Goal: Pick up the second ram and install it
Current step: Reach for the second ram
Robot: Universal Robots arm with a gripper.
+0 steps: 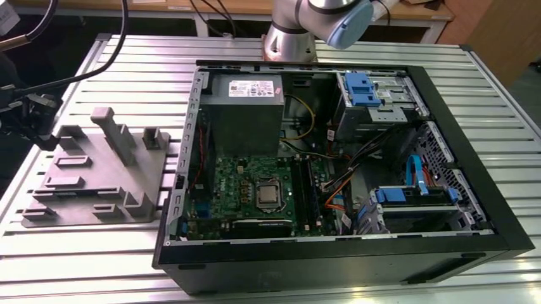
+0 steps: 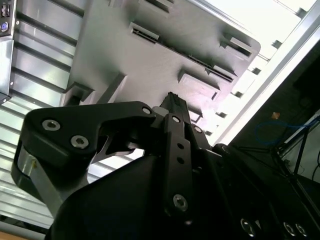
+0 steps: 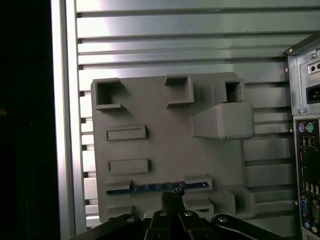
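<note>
The second ram [image 3: 157, 187] is a slim blue-green stick standing on edge in a long slot of the grey fixture [image 3: 165, 125]. In the second wrist view its thin dark edge [image 2: 200, 61] shows in the same slot. My gripper [image 3: 172, 196] hovers above the fixture, just beside the stick's middle, with its black tips together and nothing between them. In the second wrist view the gripper [image 2: 171, 99] is apart from the fixture surface. In the exterior view the gripper [image 1: 30, 117] hangs at the left edge, over the fixture [image 1: 97, 171].
The open computer case [image 1: 338, 158] lies at the exterior view's right of the fixture, with the green motherboard [image 1: 245, 183] and its long black slots [image 1: 305, 190] inside. Its rear ports [image 3: 306, 165] face the fixture. The ribbed metal table [image 1: 101, 253] carries both.
</note>
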